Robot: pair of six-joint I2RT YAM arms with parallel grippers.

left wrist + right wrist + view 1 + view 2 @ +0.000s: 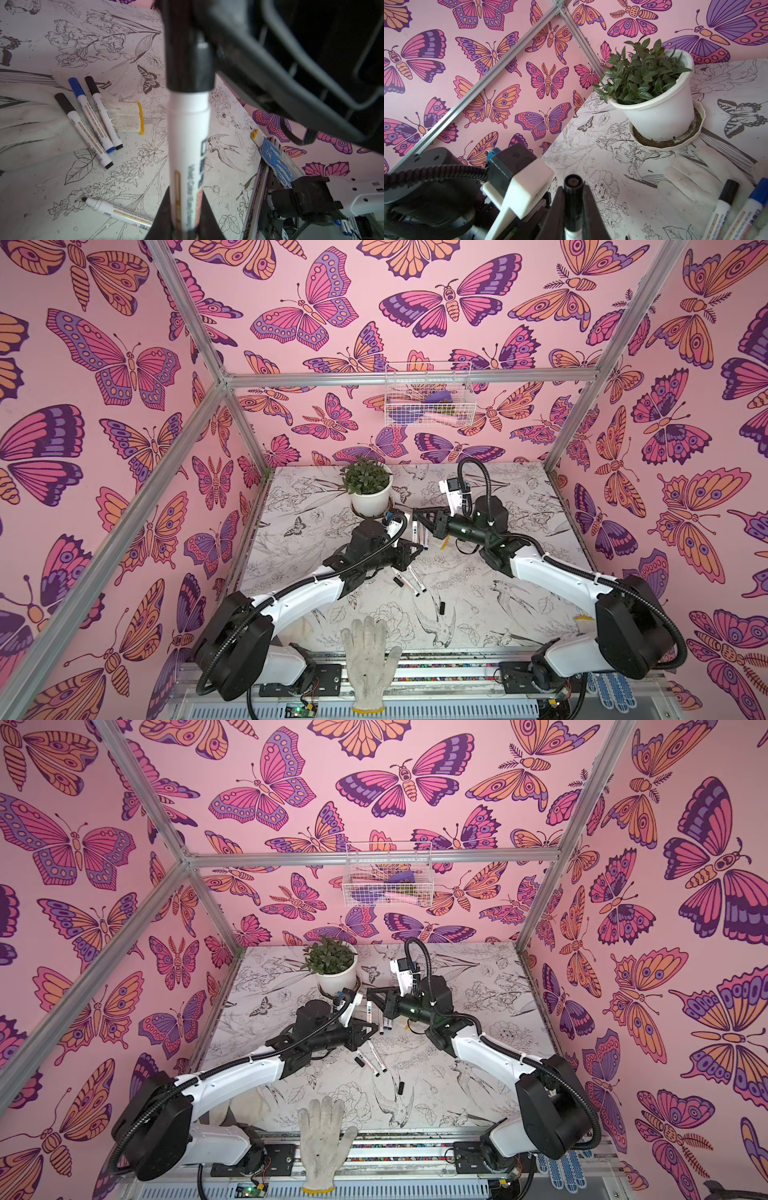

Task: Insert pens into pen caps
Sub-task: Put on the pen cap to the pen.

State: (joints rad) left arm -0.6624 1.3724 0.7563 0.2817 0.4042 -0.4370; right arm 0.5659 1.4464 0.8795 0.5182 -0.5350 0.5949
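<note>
Lying nearest on the table (478, 614) are two loose caps (442, 608) and two uncapped pens (417, 580). Beyond them, the left gripper (185, 195) pinches a white pen (188, 135) by its barrel, and the right gripper (573, 188) clamps its black cap (573, 199). Three capped pens (92, 116) lie farther back, near the potted plant (368, 485).

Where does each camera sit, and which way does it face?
Both top views: overhead by the robot's base, looking down on the flower-print table; left arm and right arm show.
Left wrist: on that arm, looking along the left claw, shut on a white marker pen, at the table.
Right wrist: on that arm, looking along the right claw, shut on a black cap, toward the green potted plant.
Shared: both wrist views show the blue-capped pen.
</note>
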